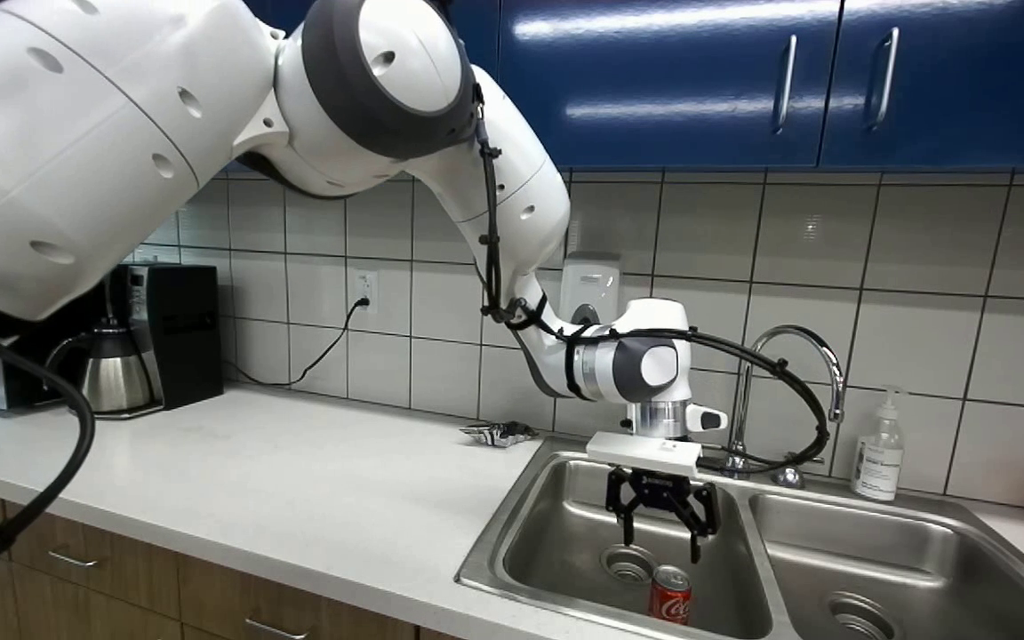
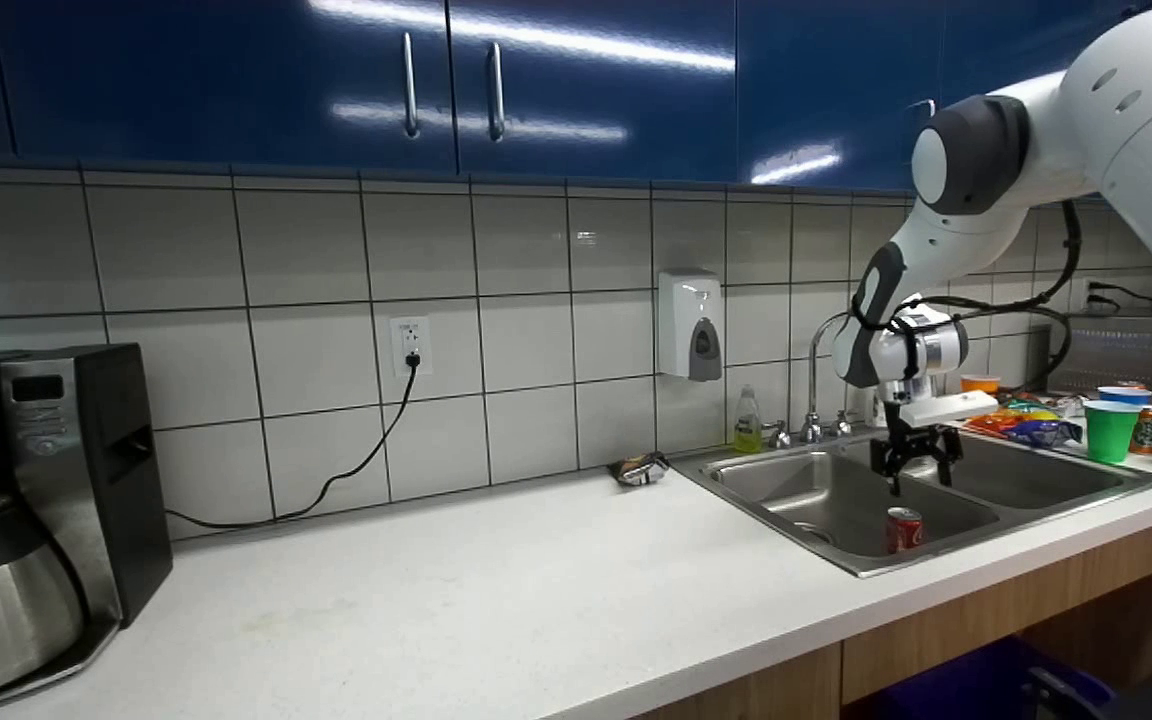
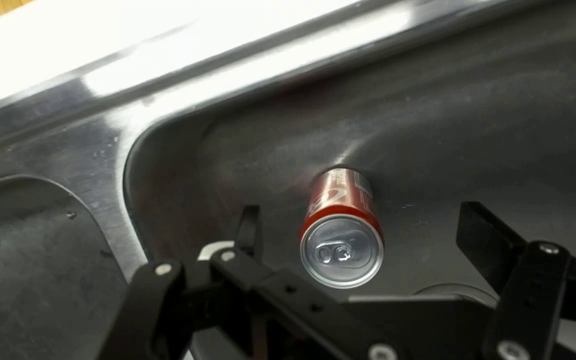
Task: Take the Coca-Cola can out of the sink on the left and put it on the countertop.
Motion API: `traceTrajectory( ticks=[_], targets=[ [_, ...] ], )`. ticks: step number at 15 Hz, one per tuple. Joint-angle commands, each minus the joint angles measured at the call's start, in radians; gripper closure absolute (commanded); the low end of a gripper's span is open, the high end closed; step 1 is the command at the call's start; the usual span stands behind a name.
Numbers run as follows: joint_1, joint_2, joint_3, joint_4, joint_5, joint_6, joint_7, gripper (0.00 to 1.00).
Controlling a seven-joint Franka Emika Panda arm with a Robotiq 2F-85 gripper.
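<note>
A red Coca-Cola can (image 1: 671,599) stands upright in the left basin of the steel sink (image 1: 514,516), close to the front wall. It also shows in an exterior view (image 2: 903,531) and in the wrist view (image 3: 342,250), its silver top towards the camera. My gripper (image 1: 661,546) is open and empty above the can, pointing down, in both exterior views (image 2: 920,487). In the wrist view the fingers (image 3: 360,220) stand wide apart on either side of the can's top, not touching it. The white countertop (image 1: 299,489) lies left of the sink.
A faucet (image 1: 740,400) rises behind the divider, beside the right basin (image 1: 912,542). A soap bottle (image 1: 880,458) stands behind it. A crumpled wrapper (image 1: 500,434) lies by the back wall. A coffee maker (image 2: 101,480) stands far left. Cups (image 2: 1110,432) and snack bags stand right of the sink.
</note>
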Motion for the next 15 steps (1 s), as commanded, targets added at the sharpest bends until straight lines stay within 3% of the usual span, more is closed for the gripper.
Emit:
traceTrajectory(
  ticks=[1, 15],
  targets=[
    [-0.035, 0.049, 0.026, 0.052, 0.011, 0.021, 0.024, 0.00],
    [-0.047, 0.217, 0.024, 0.225, 0.006, 0.029, 0.083, 0.00]
  ],
)
